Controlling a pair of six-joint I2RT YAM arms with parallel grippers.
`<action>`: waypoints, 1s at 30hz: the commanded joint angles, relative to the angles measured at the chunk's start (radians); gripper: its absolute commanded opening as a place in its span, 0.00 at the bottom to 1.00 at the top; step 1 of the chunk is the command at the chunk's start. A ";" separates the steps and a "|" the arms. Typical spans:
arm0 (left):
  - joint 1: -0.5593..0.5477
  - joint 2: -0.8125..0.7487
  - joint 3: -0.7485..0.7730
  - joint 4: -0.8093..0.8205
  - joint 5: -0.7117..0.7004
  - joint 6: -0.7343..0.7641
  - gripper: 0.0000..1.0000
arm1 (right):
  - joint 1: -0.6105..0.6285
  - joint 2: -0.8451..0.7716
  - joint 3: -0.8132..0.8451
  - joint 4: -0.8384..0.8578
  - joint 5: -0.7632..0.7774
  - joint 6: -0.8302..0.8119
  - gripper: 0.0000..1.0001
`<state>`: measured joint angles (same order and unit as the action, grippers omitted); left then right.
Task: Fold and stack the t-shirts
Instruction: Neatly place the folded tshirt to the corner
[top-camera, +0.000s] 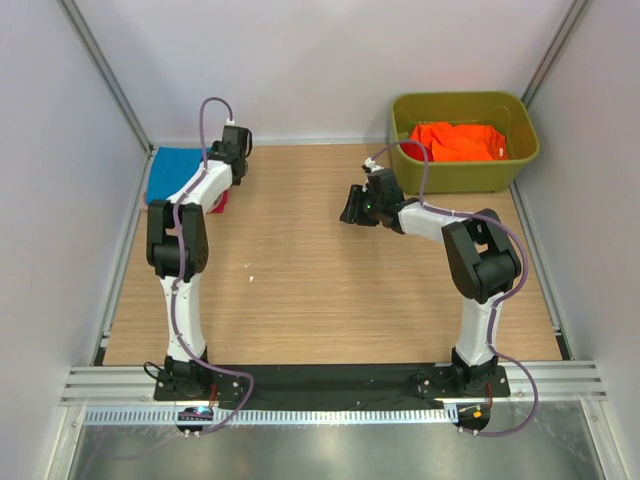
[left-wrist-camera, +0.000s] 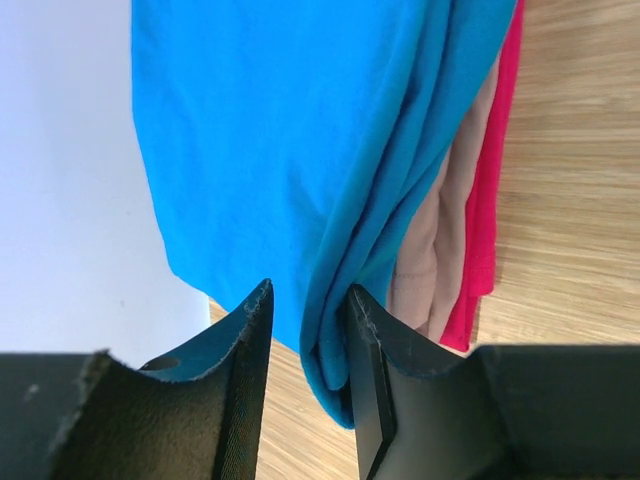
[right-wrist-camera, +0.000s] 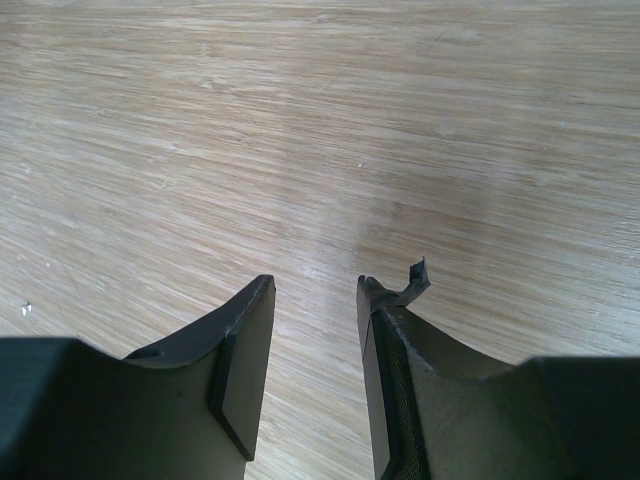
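A folded bright blue t-shirt (top-camera: 172, 172) tops a stack at the table's far left. In the left wrist view the blue shirt (left-wrist-camera: 290, 130) lies over a pale pink one (left-wrist-camera: 440, 250) and a red one (left-wrist-camera: 485, 200). The red edge also shows in the top view (top-camera: 220, 202). My left gripper (top-camera: 225, 165) is at the stack's edge. Its jaws (left-wrist-camera: 310, 300) stand apart, with the blue shirt's folded corner between them against the right finger. An orange t-shirt (top-camera: 455, 140) lies crumpled in the bin. My right gripper (top-camera: 355, 205) (right-wrist-camera: 315, 285) is open and empty over bare wood.
The olive-green bin (top-camera: 470, 177) stands at the far right corner. White walls enclose the table on the left, back and right. A small white speck (top-camera: 251, 264) lies on the wood. A torn bit of tape (right-wrist-camera: 415, 283) sticks up from the right gripper's right finger.
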<state>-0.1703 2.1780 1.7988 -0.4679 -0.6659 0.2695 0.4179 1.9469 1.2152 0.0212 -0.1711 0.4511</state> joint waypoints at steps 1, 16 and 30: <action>-0.001 -0.050 -0.016 0.006 0.026 -0.030 0.36 | -0.004 -0.054 0.006 0.028 -0.001 0.006 0.46; -0.003 -0.224 -0.144 -0.005 0.483 -0.159 0.48 | -0.011 -0.063 -0.002 0.029 -0.008 0.012 0.46; 0.112 -0.055 0.004 -0.136 0.535 -0.411 0.09 | -0.013 -0.066 -0.003 0.029 -0.005 0.011 0.45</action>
<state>-0.0597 2.0876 1.7954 -0.5747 -0.1692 -0.0765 0.4088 1.9377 1.2106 0.0212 -0.1753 0.4553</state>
